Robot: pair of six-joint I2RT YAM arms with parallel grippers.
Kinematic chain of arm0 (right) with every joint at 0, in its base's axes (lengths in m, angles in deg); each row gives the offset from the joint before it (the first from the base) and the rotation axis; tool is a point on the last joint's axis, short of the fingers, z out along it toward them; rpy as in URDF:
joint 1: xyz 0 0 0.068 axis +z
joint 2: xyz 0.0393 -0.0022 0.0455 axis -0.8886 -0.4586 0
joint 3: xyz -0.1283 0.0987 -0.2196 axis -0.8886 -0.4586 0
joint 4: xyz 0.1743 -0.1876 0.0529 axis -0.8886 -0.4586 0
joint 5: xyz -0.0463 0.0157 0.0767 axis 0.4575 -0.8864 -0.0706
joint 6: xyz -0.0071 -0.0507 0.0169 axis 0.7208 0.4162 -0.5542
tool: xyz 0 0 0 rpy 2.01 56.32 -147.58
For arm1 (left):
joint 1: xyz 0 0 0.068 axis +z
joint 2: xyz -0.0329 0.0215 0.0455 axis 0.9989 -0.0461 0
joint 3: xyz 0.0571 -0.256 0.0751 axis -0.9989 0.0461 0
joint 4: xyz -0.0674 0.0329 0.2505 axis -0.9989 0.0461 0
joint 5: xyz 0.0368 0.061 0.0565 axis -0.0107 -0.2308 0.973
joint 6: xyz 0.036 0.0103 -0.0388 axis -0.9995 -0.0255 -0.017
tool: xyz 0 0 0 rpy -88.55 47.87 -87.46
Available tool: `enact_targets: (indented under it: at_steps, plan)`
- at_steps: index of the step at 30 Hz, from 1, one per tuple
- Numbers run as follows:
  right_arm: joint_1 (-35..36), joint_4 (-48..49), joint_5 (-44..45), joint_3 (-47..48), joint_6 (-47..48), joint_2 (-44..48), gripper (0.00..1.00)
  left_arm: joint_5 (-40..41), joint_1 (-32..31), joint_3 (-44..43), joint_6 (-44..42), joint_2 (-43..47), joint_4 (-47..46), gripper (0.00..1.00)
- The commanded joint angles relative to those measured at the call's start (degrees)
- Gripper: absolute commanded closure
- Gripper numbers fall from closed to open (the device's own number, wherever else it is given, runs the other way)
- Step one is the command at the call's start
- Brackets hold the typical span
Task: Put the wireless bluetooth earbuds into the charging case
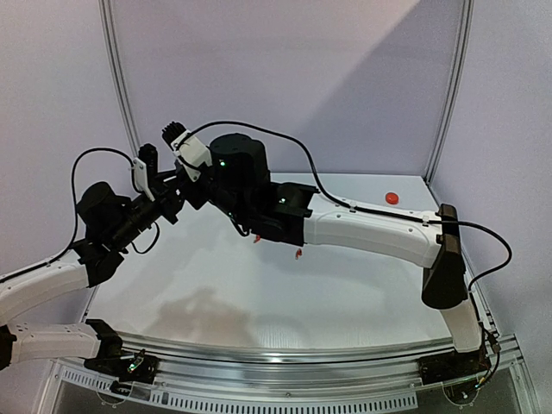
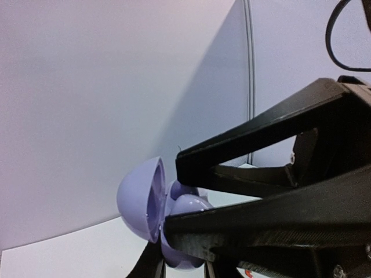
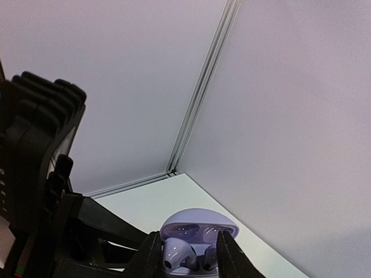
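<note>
The charging case (image 3: 197,225), likely light and slick, is pinched at its base by left hand (image 2: 179,267), earbuds (image 3: 174,252) inside.

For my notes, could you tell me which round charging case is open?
The lilac round plastic case, lid up between the left jaws; the red round case on the table looks shut.

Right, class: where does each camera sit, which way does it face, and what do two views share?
Top external: high behind the robot, looking down on the table; left arm and right arm show.
Left wrist: faces the back wall; left end effector fingers show.
Right wrist: tilts up at the wall corner; right end effector fingers show.
Shared: both wrist views show the open lilac charging case.
</note>
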Motion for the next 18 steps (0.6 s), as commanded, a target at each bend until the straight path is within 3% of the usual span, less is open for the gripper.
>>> enact_targets:
  at_steps: [1,18]
  plan:
    - [-0.5,-5.0,-2.7,1.2,-1.1,-0.7,0.63,-1.5,0.6,-0.6,3.0,1.5,-0.2,1.0]
    - [-0.6,-3.1,-9.6,1.6,-4.1,6.4,0.41,-2.9,1.0,-0.6,3.6,1.6,3.8,1.0]
